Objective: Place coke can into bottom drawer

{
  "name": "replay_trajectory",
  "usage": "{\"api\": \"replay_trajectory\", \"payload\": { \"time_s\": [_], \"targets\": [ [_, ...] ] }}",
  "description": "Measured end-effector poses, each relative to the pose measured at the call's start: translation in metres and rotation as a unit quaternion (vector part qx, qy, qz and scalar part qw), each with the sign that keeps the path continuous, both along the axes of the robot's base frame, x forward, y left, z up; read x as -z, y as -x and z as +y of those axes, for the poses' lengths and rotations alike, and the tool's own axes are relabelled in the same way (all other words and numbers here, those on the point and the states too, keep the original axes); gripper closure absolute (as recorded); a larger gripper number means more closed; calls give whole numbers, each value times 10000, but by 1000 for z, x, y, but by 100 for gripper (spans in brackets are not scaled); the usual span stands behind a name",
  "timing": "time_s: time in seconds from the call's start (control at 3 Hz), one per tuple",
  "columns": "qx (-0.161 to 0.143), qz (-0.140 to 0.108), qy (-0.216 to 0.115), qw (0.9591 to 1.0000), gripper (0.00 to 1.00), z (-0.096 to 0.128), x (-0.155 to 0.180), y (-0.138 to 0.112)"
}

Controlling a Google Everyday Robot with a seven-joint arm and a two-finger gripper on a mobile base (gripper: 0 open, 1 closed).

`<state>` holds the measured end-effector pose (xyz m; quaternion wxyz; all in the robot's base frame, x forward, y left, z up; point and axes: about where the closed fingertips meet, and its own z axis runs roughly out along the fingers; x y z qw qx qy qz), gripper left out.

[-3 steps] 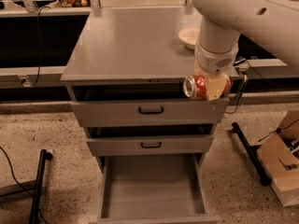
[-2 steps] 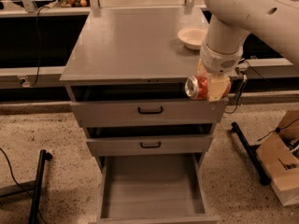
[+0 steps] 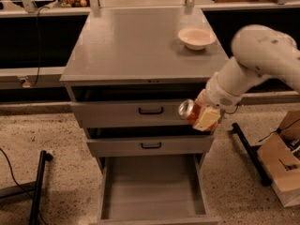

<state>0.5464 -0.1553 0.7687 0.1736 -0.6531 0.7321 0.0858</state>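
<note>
One coke can held sideways (silver end left), gripper at top drawer

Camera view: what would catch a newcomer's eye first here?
The gripper, shut on the red coke can, hangs in front of the upper drawers, at their right end. Below, the bottom drawer stands pulled open, and a cream bowl sits on the cabinet top.

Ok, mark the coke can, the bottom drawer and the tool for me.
coke can (image 3: 191, 112): camera view, red side near its silver end.
bottom drawer (image 3: 152, 184): camera view, bare grey floor.
tool (image 3: 201, 116): camera view, between fingertips, clamped on the can, above the drawer's right side.
</note>
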Motion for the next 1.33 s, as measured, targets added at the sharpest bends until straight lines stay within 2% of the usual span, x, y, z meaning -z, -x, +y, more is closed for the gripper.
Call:
{"api": "replay_trajectory", "payload": {
  "time_s": [0.33,0.67,1.0,1.33],
  "targets": [
    [273,-196,-299,9990,100,-4,-7,-7],
    [238,181,-182,9994,100,-7,40,-13],
    [104,630,-697,9955,100,-1,136,-1],
    [-60,624,-1223,9905,100,1,209,8]
  ]
}}
